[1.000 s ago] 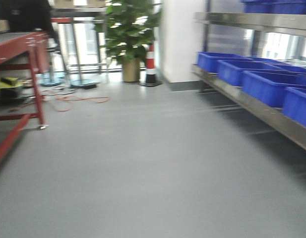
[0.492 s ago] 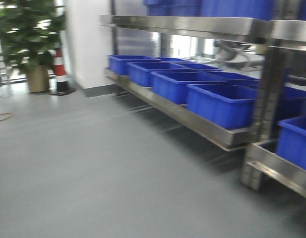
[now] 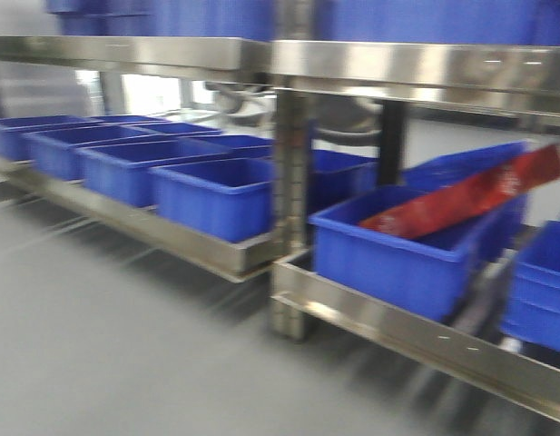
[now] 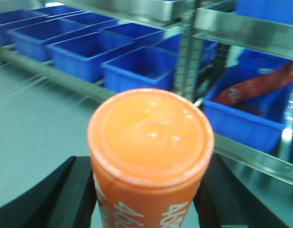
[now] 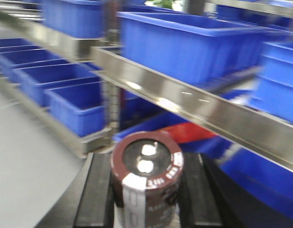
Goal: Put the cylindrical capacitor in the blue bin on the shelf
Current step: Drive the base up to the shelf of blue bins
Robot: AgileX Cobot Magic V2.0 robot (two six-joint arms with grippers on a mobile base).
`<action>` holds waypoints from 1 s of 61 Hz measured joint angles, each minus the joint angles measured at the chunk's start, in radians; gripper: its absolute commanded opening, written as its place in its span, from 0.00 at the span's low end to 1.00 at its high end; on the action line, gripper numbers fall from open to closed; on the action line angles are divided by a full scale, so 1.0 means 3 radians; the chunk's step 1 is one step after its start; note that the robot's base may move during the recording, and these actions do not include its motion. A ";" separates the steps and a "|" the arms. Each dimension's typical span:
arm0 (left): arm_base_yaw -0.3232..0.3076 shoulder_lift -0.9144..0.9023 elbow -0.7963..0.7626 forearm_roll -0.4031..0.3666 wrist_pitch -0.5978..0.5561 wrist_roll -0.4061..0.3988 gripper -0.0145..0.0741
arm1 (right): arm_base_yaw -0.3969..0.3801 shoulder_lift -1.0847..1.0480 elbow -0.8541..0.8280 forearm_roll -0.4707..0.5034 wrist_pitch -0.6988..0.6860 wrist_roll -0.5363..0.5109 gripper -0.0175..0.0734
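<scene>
Two loads: right gripper (image 5: pixel 145 202) clamps the cylindrical capacitor (image 5: pixel 146 164), left gripper (image 4: pixel 147 199) an orange cylinder (image 4: pixel 150 137). Along the shelf (image 3: pixel 416 65) stand blue bins (image 3: pixel 216 195) (a red packet (image 3: pixel 470 195) leans in the nearest), with grey floor (image 3: pixel 98 350) before it.

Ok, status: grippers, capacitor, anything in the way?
Right gripper shut on capacitor. Left gripper shut on orange cylinder. Shelf ahead, nothing placed yet. Red packet lying in blue bin ahead.
</scene>
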 measured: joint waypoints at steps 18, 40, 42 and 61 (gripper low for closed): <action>0.0000 0.0000 0.0000 0.0000 0.0000 0.0000 0.04 | 0.0000 0.0000 0.0000 0.0000 0.0000 0.0000 0.12; 0.0000 0.0000 0.0000 0.0000 0.0000 0.0000 0.04 | 0.0000 0.0000 0.0000 0.0000 0.0000 0.0000 0.12; 0.0000 0.0000 0.0000 0.0000 0.0000 0.0000 0.04 | 0.0000 0.0000 0.0000 0.0000 0.0000 0.0000 0.12; 0.0000 0.0000 0.0000 0.0000 0.0000 0.0000 0.04 | 0.0000 0.0000 0.0000 0.0000 0.0000 0.0000 0.12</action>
